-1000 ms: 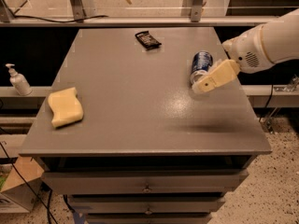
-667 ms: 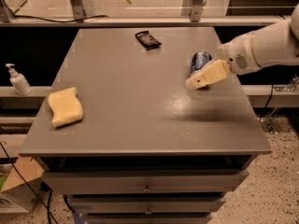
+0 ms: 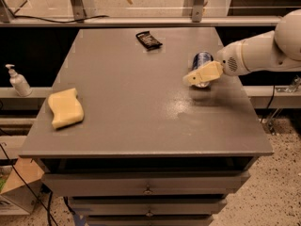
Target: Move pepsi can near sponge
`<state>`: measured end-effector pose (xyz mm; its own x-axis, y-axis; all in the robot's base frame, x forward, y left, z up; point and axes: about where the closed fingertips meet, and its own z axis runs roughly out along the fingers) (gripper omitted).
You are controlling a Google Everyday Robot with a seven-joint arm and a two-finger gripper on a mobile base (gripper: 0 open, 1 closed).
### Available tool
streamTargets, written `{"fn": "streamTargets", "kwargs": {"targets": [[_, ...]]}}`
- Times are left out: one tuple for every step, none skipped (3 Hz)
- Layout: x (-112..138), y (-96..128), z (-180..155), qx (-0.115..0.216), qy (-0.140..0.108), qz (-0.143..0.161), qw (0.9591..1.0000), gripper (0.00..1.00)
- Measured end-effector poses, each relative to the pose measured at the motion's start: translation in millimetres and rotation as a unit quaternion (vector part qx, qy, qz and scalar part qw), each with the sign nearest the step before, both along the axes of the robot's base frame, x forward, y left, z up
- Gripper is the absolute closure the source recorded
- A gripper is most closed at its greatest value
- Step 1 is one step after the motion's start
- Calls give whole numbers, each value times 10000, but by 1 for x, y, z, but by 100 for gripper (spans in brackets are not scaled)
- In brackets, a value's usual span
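poised with gripper point(image 3: 200, 74) at far right beside pepsi can point(image 3: 202, 59), likely to carry it left to sponge point(image 3: 66, 108); gripper open, not holding it.

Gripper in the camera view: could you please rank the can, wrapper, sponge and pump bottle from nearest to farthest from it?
Measured from the gripper, over the right side of the table:
1. can, just behind it, right side.
2. wrapper, near the far edge, middle.
3. sponge, by the left edge.
4. pump bottle, off the table, far left.
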<state>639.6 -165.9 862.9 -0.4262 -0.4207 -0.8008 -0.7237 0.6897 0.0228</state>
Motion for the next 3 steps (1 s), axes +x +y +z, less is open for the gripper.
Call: {"fn": "streamTargets", "kwargs": {"targets": [[10,-8,-19,203,168,-284,9993,7],[16,-8,-30,287,298,-357,9985,25],[20,3,-22,262,205,-192,9993,50]]}}
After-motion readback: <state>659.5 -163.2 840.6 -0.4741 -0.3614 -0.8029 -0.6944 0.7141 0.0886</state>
